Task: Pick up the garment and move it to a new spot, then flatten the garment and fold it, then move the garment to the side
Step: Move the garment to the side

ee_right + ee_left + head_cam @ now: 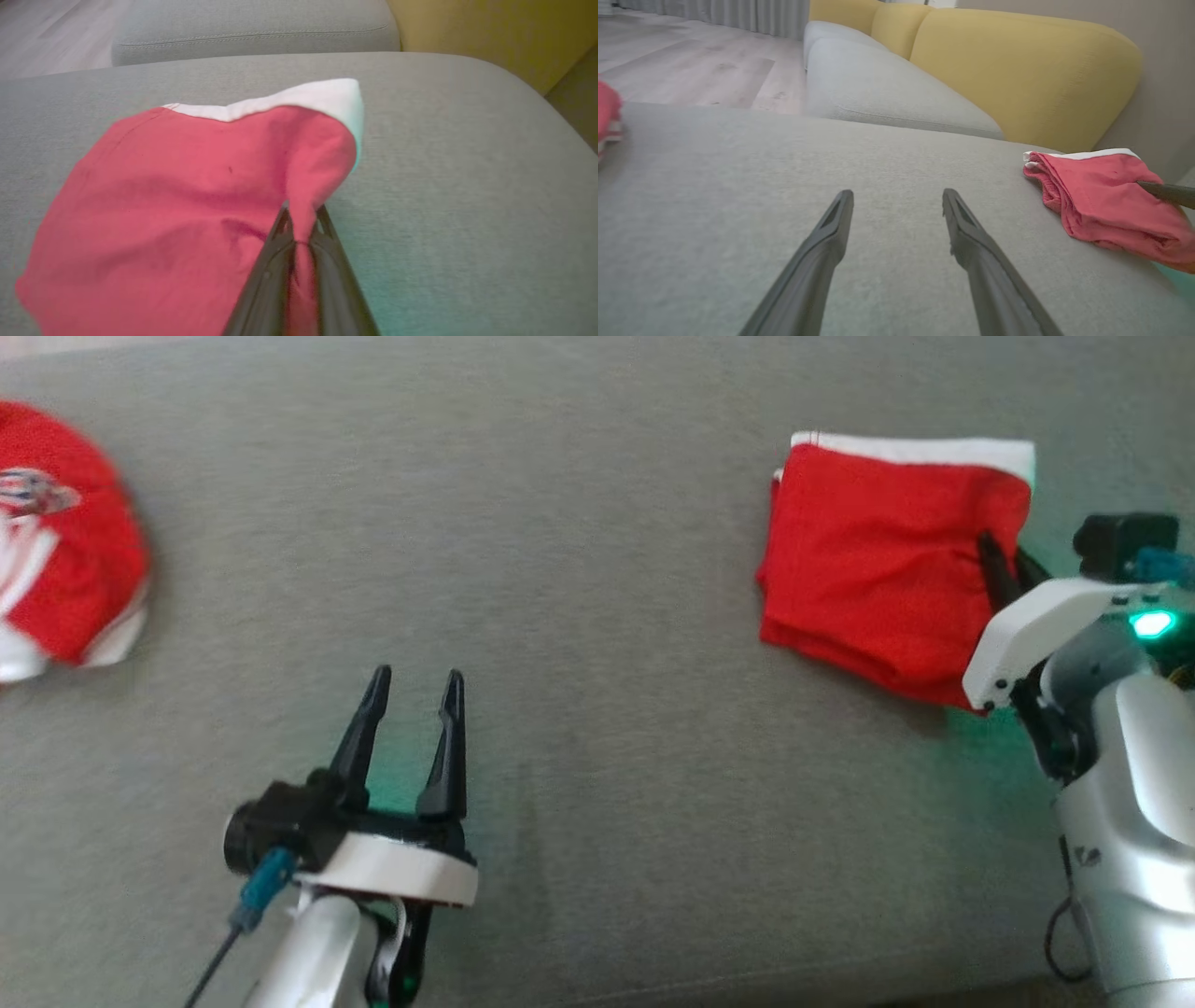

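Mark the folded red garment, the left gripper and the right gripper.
folded red garment point(878, 551), head view, middle of the red cloth.
left gripper point(417, 674), head view, between open fingertips.
right gripper point(303, 207), right wrist view, tips pinching cloth.

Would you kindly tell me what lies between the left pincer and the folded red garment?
Only bare grey cushion lies between the left pincer and the garment, as the head view shows.

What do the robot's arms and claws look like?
The left claw and right claw each have two long, pointy black fingers and a white cuff. The silver left arm has a blue plug with a dark cable; the silver right arm has a glowing green light.
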`<state>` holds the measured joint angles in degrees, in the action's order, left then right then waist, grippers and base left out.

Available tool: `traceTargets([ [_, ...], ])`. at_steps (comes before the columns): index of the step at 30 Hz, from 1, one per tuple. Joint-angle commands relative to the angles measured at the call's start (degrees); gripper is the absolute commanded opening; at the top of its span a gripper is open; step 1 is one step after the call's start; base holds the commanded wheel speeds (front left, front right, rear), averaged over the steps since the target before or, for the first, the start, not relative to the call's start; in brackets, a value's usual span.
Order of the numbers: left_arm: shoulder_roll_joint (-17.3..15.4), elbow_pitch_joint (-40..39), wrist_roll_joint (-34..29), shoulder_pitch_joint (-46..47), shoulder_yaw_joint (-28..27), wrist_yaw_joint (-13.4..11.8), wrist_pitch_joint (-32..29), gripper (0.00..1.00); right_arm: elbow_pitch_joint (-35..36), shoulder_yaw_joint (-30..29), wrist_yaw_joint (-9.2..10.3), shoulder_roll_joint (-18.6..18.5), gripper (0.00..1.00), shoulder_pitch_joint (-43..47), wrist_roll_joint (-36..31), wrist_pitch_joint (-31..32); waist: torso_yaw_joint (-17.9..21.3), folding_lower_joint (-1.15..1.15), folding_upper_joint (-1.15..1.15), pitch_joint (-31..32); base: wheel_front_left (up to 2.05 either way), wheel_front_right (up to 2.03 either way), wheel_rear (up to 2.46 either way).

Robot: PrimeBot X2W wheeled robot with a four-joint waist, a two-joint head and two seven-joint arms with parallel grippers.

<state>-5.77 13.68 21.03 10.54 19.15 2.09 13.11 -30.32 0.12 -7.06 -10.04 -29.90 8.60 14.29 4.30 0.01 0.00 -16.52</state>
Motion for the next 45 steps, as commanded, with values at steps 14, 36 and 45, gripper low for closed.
traceTargets([
  [14,-2.33,-6.15,-2.14,5.74,0.53,-0.01,-3.04,1.0,0.18,-2.26,-0.43,-7.29,0.0,-9.54,0.4,3.21,4.86,-0.01,0.0,-7.33,0.0,0.0,0.0],
  [36,-2.62,-9.38,-1.28,4.57,0.63,-1.9,-2.86,1.0,-7.6,-15.54,-0.43,-16.43,1.0,-17.69,-13.64,3.55,-4.29,-0.01,0.0,-9.95,0.0,0.0,0.0],
  [45,-4.25,-8.94,0.96,3.4,-3.25,-3.14,-1.36,1.0,0.6,-6.57,-0.43,-10.35,1.0,-14.89,-7.75,-1.66,-2.91,-0.01,0.0,-3.19,0.0,0.0,0.0],
])
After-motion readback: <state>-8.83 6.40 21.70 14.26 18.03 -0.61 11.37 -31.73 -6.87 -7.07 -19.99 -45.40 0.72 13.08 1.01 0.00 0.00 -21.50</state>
